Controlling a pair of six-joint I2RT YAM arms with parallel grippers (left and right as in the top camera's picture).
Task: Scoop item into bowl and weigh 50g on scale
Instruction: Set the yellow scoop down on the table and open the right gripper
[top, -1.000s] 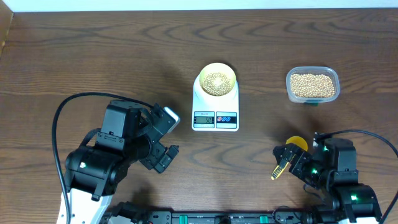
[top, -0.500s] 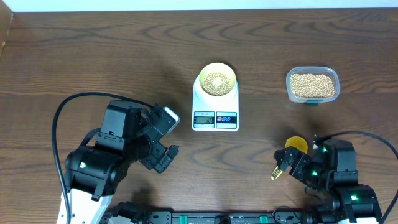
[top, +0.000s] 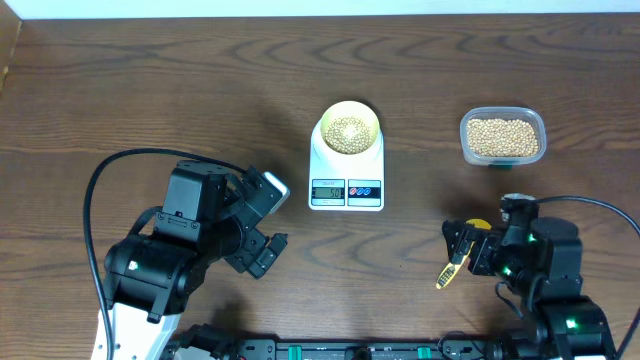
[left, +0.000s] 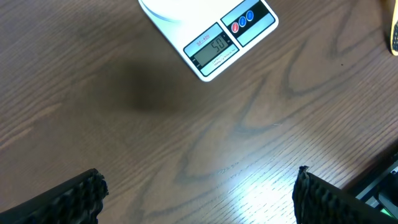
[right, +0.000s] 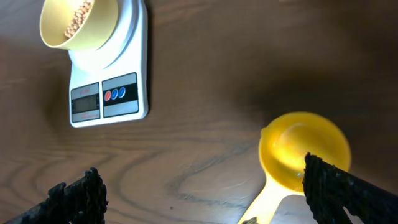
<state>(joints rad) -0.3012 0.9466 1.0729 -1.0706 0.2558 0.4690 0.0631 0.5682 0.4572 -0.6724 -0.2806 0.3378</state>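
Scale (top: 345, 190): one, white, mid-table (top: 150, 90); display legible in the left wrist view, showing 50.
Bowl (top: 326, 127): one, pale yellow, standing on the scale's platform.
Beans (top: 348, 130): too many to count; one heap in the bowl, the rest in one clear tub (top: 464, 137) at right.
Scoop (right: 303, 152): one, yellow, lying on the table.
Left gripper (left: 199, 198): spread wide, empty, over bare wood.
Right gripper (right: 211, 198): spread wide, grasping nothing; one finger overlaps the scoop's rim, contact unclear.
Obscured: scoop handle cut off in the right wrist view.

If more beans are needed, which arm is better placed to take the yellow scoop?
Right. The yellow scoop lies by the open right gripper, and the tub of beans is on that side. The left gripper hangs far from both.
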